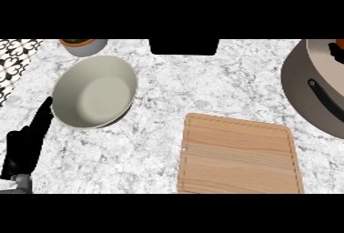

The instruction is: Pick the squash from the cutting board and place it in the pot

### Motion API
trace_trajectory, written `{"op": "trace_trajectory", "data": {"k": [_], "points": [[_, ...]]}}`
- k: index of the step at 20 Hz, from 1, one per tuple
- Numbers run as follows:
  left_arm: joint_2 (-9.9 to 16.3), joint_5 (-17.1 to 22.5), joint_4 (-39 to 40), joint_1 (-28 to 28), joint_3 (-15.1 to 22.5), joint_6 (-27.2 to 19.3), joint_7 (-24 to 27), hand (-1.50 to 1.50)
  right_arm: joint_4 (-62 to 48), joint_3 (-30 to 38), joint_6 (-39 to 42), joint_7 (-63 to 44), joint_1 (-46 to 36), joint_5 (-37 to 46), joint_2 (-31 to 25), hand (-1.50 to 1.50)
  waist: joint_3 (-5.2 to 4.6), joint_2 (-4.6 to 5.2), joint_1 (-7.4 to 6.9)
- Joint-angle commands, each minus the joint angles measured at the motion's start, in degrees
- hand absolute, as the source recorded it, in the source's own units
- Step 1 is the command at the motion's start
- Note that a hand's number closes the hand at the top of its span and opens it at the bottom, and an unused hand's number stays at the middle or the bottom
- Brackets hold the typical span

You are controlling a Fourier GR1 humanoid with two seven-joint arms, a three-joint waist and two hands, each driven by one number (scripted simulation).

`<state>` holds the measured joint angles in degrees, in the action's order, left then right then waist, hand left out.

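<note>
The wooden cutting board (238,157) lies at the lower middle right with nothing on it. A large grey pot (306,86) with a black handle (326,93) fills the right edge. Over its far rim, a small orange-red piece (339,44) shows at the picture's edge with a dark shape beside it; I cannot tell whether it is the squash. My left hand (27,141) rests at the lower left with straight fingers pointing up, holding nothing. No right hand shows plainly.
A pale round bowl (94,91) sits at the upper left, just beside my left hand's fingertips. A small grey planter (84,45) and a black block (184,46) stand at the back. Patterned tiles (13,59) border the left edge.
</note>
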<state>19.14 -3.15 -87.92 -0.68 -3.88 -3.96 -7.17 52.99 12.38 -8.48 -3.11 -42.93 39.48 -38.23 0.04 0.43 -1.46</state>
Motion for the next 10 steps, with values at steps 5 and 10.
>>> {"op": "trace_trajectory", "data": {"k": [5, 10], "points": [[-0.63, -0.98, -0.25, 1.01, 0.24, 0.15, -0.32, 0.00, -25.80, 3.35, -4.10, 14.31, -10.03, 1.44, -4.13, 1.50, 0.11, 0.71, -1.66], [-3.02, -2.00, -2.66, -0.34, 2.78, -0.57, -0.42, 0.00, -32.52, 1.28, -10.96, 16.64, -9.91, 6.32, -3.66, 1.50, 0.24, 1.35, -3.33]]}}
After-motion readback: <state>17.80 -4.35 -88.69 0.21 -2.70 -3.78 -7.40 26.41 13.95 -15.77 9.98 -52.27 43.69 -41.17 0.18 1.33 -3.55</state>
